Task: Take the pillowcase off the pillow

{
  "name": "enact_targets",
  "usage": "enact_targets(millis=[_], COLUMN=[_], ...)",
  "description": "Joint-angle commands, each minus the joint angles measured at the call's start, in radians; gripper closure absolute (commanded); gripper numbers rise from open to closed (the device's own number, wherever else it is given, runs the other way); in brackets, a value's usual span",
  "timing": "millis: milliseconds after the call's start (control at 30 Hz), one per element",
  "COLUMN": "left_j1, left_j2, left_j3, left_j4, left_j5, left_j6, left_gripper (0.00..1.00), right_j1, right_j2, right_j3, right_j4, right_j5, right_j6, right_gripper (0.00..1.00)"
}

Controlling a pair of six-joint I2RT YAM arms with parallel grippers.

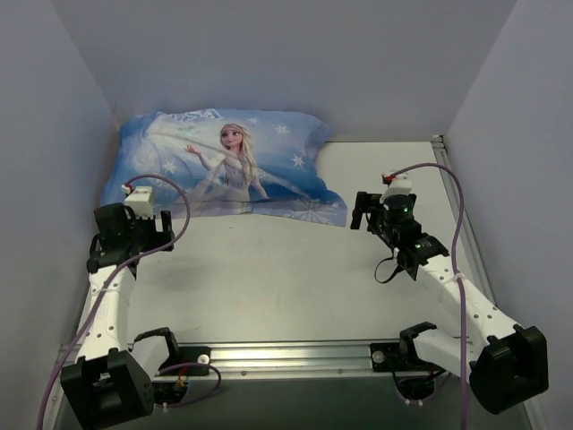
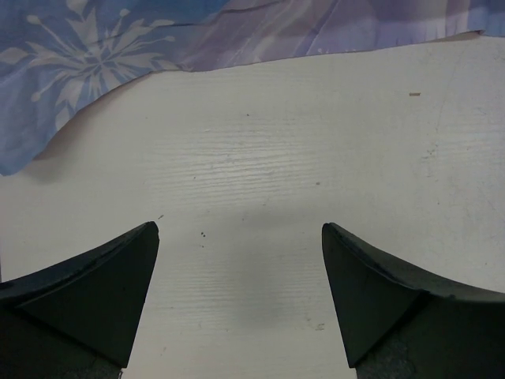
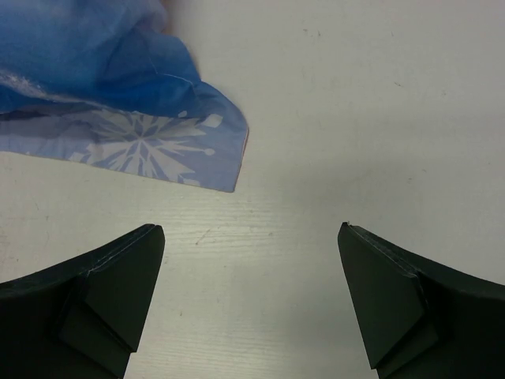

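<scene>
Between the spread black fingers of my left gripper there is only bare white wood-grain table. Ahead, the blue snowflake-printed fabric pillowcase bars the way, its edge lying on the tabletop. My right gripper, fingers also wide apart, has bare table ahead and to its right. The pillowcase's loose corner lies flat ahead on my left. From above, the plump case fills the far left corner against the pale grey left wall and back wall. The table's middle and far right are open up to the right wall.
</scene>
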State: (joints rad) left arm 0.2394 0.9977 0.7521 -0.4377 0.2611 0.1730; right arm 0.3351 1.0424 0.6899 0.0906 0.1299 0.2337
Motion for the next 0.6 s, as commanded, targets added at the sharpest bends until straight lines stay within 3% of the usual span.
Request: enact_targets(millis=[0, 133, 200, 333, 367, 567], left_j1=[0.009, 0.015, 0.014, 0.021, 0.024, -0.026], left_j2=[-0.019, -0.018, -0.002, 0.117, 0.210, 0.540], left_j3=[0.009, 0.039, 0.062, 0.102, 0.139, 0.317], left_j4=[0.059, -0.053, -0.088, -0.052, -0.036, 0.026], left_j5=[-0.085, 0.115, 0.115, -0.161, -0.269, -0.445], left_j6=[-0.066, 0.134, 0.192, 0.223, 0.218, 0.206], left_gripper=[0.06, 0.06, 0.06, 0.06, 0.06, 0.06], right_j1=[-0.001, -0.001, -0.001, 0.001, 0.001, 0.012], right_j2=[-0.024, -0.022, -0.006, 0.145, 0.235, 0.565], right_j3=[0.042, 0.046, 0.056, 0.114, 0.163, 0.377], right_j4=[0.011, 0.035, 0.066, 0.132, 0.144, 0.135], right_j5=[0.001, -0.070, -0.094, -0.179, -0.226, -0.300], right_j6=[0.006, 0.018, 0.019, 0.019, 0.004, -0.045], right_gripper=[0.00, 0.00, 0.00, 0.00, 0.00, 0.00])
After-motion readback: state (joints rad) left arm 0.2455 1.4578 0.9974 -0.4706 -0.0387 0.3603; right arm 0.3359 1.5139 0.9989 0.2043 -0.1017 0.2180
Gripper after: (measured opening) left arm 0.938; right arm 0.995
